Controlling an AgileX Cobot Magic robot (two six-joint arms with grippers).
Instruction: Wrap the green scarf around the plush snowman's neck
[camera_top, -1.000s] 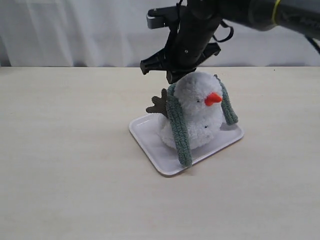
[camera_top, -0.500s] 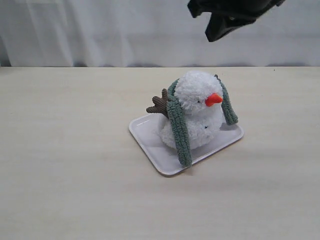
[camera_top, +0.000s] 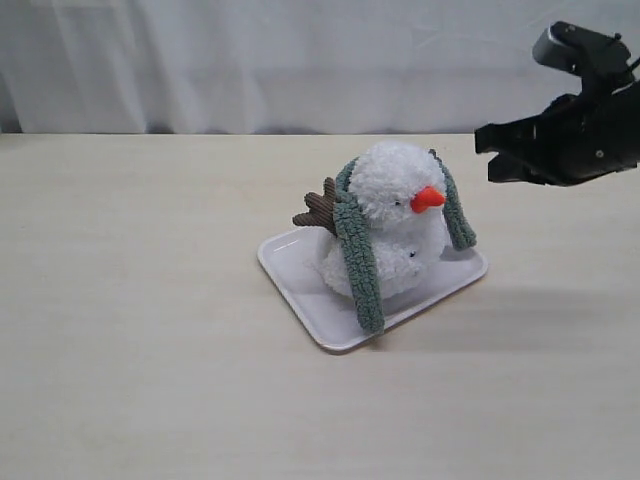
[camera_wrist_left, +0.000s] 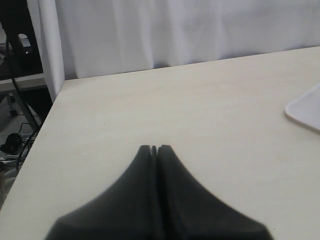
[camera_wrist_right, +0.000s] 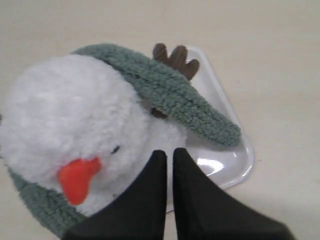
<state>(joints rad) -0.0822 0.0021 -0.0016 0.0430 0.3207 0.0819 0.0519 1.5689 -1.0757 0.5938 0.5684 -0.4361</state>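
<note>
One pale wooden surface (camera_top: 150, 350) carries everything. A white tray (camera_top: 300, 275) sits near its middle, slightly toward the far edge, and the plush snowman (camera_top: 395, 185) stands on it. The green scarf (camera_top: 358, 260) is draped behind the snowman's neck (camera_top: 405, 217). Its two tails hang down the front, one on each side, and they are not crossed. The nearer tail reaches the tray rim.

The right end effector (camera_top: 495, 152) hangs in the air by the right edge, with its fingers clenched almost together on nothing. From it, the snowman lies down and toward the middle of the surface. Each tail's long axis runs from the neck down to the tray.

The left end effector (camera_wrist_left: 154, 148) is also pinched closed and empty. Its camera catches only a sliver of the tray, so I judge the right arm nearer for crossing a tail.

I can see only part of where the scarf passes behind the head. Only one brown twig arm (camera_top: 318, 210) shows.
</note>
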